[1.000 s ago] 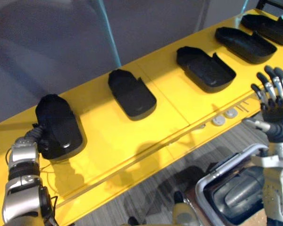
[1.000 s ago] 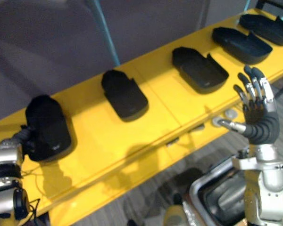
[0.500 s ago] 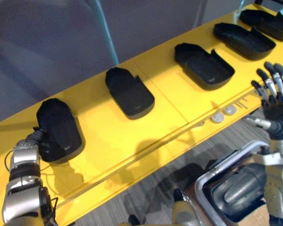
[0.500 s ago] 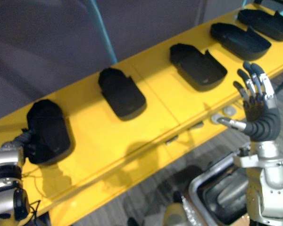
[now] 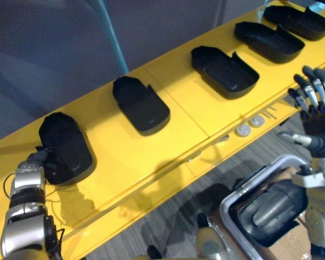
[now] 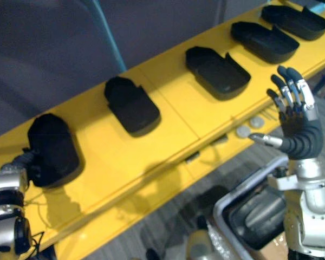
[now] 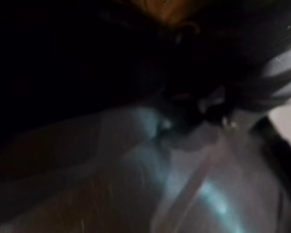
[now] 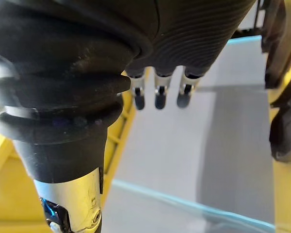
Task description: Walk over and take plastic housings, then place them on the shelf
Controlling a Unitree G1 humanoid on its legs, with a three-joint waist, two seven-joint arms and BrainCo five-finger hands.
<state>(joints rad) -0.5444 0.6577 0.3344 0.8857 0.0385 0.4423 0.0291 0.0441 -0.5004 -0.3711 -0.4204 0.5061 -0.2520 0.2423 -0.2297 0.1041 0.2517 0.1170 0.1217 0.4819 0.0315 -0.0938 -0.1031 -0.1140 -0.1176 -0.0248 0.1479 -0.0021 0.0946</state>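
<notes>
Black plastic housing [image 5: 65,149], the leftmost of the row, lay flat on the yellow shelf [image 5: 124,157], near its left end and closer to the back than to the front lip. My left robot hand [image 5: 37,158] was against its near-left corner, touching it. Whether that hand was grasping the shell or had let go I could not tell, since the dark plastic hid the contact and my left wrist view was nearly all darkness. I judged the hand sat there because this piece was the one being set down.

Its long axis ran from the shelf's front edge toward the back, slightly slanted, about parallel with its neighbour. The narrower rounded end pointed to the back and the broader end toward me. Whether its hollow faced up I could not tell.

Four more pieces continued the row to my right, well apart and all slanted the same way: a second housing [image 5: 141,104], a third housing [image 5: 225,71], a fourth housing [image 5: 269,40] and a fifth housing [image 5: 298,14]. The third and fourth plainly lay hollow side up, like trays.

My right robot hand [image 6: 298,138] hung in the air off the shelf's front edge, empty, with its fingers spread straight. Below it stood a pale-rimmed bin [image 5: 244,189] holding more dark housings [image 5: 271,208], probably my supply for the next pick.
</notes>
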